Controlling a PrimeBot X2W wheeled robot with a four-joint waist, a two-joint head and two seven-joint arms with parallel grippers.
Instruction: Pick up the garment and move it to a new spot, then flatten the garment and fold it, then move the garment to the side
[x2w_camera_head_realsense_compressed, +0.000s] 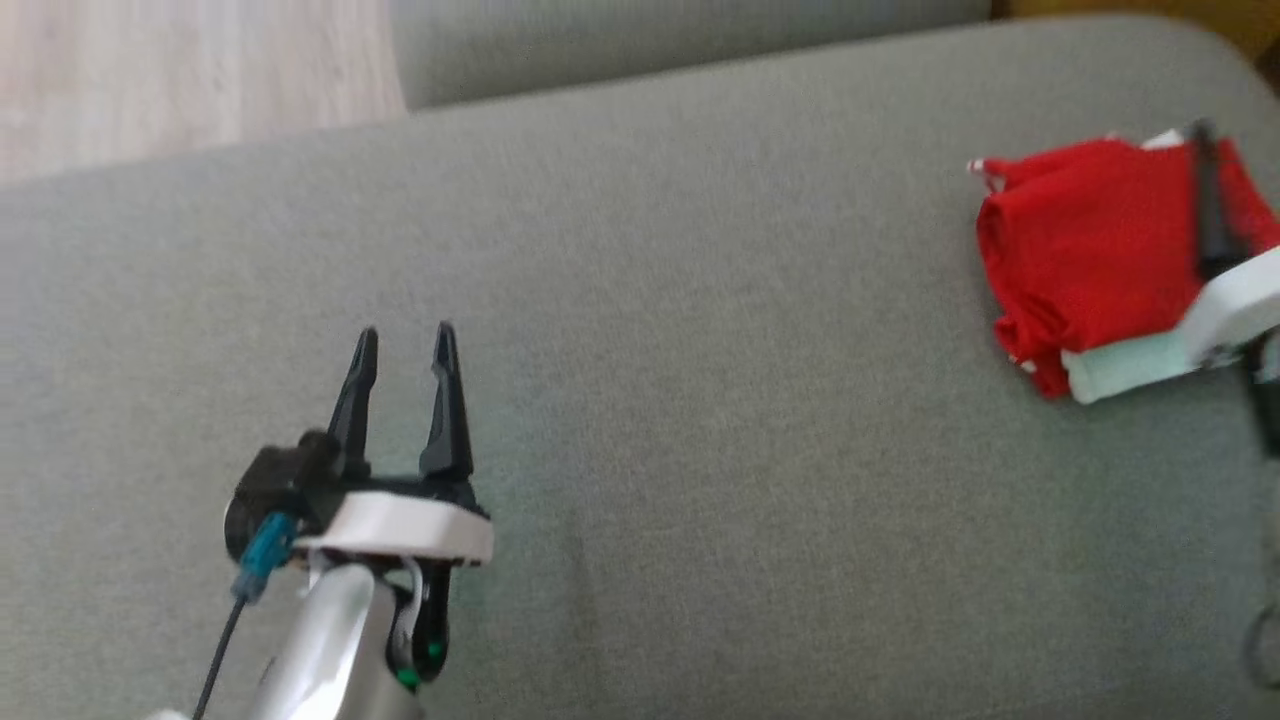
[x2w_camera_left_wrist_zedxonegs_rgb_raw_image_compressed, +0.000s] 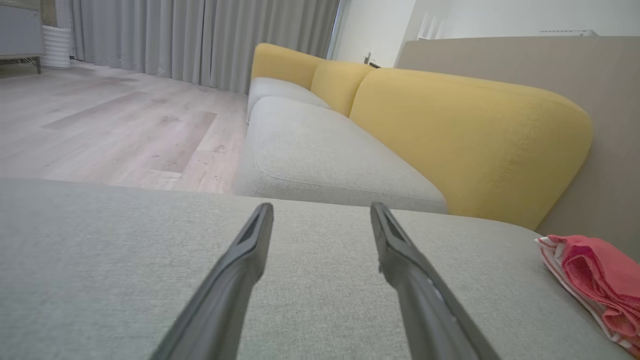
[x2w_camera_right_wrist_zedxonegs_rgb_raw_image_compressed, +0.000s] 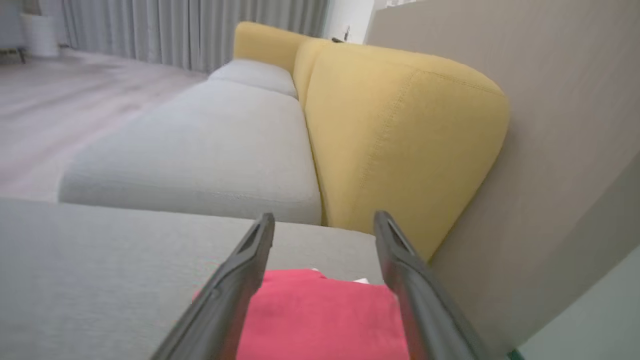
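Left gripper (x2w_camera_head_realsense_compressed: 405, 335) sits nearest, at about 7 o'clock in the head view. Its fingers are spread wide and point toward 12, with nothing between them but bare grey cushion (x2w_camera_head_realsense_compressed: 700, 420).

Well apart from it, toward 2 o'clock, the red garment (x2w_camera_head_realsense_compressed: 1080, 250) lies as a compact, layered bundle close to the cushion's right end. In the left wrist view it shows at 4 o'clock (x2w_camera_left_wrist_zedxonegs_rgb_raw_image_compressed: 595, 270), with a white striped edge under the red, near the foot of the yellow backrest (x2w_camera_left_wrist_zedxonegs_rgb_raw_image_compressed: 450, 130).

The right gripper (x2w_camera_right_wrist_zedxonegs_rgb_raw_image_compressed: 324, 220) is over the garment. In its own wrist view both fingers stand wide apart, and the red cloth (x2w_camera_right_wrist_zedxonegs_rgb_raw_image_compressed: 320, 310) lies flat at 6 o'clock, beneath and between them, not pinched. In the head view one dark finger (x2w_camera_head_realsense_compressed: 1210, 200) crosses the bundle's right part, pointing toward 12. Whether it touches the cloth I cannot tell.

As a judgement, the task looks nearly finished. The garment appears folded and already set off to the side, and neither gripper holds anything. What seems left is lifting the right arm clear without snagging the top layer or undoing the fold.
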